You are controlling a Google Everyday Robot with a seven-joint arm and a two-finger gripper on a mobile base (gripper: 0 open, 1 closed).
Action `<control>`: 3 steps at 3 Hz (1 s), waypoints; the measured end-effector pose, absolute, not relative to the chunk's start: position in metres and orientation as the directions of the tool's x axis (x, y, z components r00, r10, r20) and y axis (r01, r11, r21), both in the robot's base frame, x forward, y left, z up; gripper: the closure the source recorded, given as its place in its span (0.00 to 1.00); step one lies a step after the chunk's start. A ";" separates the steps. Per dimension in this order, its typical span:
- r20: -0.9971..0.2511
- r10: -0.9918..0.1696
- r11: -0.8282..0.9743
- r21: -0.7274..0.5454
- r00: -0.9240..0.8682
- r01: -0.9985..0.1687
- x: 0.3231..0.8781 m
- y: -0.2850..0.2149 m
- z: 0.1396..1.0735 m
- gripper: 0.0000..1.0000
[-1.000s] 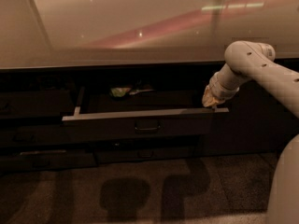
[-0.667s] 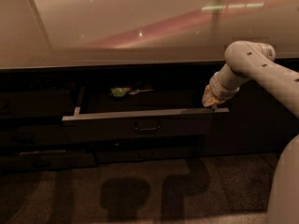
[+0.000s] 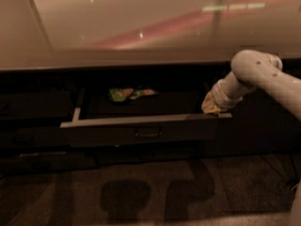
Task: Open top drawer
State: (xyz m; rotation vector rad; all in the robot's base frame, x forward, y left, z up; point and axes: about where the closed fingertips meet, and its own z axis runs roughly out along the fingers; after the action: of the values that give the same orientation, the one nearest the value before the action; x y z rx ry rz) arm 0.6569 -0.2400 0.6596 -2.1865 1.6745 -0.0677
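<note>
looking from the left, i see narrower dark drawer fronts [image 3: 33, 105] that sit flush under the pale counter [image 3: 117, 32]. next to them the top drawer [image 3: 108, 134] stands pulled out toward me. its pale left rail [image 3: 76, 111] shows, and the pale upper edge of the front runs across to the right. the small loop handle [image 3: 148, 132] is at the centre of the dark front. inside the tray, near the back and a little left of centre, lies a green and yellow packet [image 3: 126, 93] — what it is exactly i cannot say. at the right end of the drawer the gripper [image 3: 212, 106] is down at the upper edge of the front, touching it or just above it — whether it is open or closed on that edge i cannot tell. the white arm [image 3: 263, 74] goes up from it and off to the right. on the floor [image 3: 56, 197] below the drawer lie dark shadows.
</note>
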 end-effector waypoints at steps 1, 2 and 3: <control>-0.192 -0.939 -0.215 -0.328 0.287 -0.920 0.657 -0.240 0.660 1.00; -0.169 -0.942 -0.224 -0.331 0.291 -0.917 0.640 -0.236 0.652 1.00; -0.066 -0.960 -0.216 -0.439 0.271 -0.872 0.620 -0.233 0.682 1.00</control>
State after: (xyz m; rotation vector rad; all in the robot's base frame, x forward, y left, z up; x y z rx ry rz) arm 0.6196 -0.2334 0.6816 -2.1581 1.6600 -0.3097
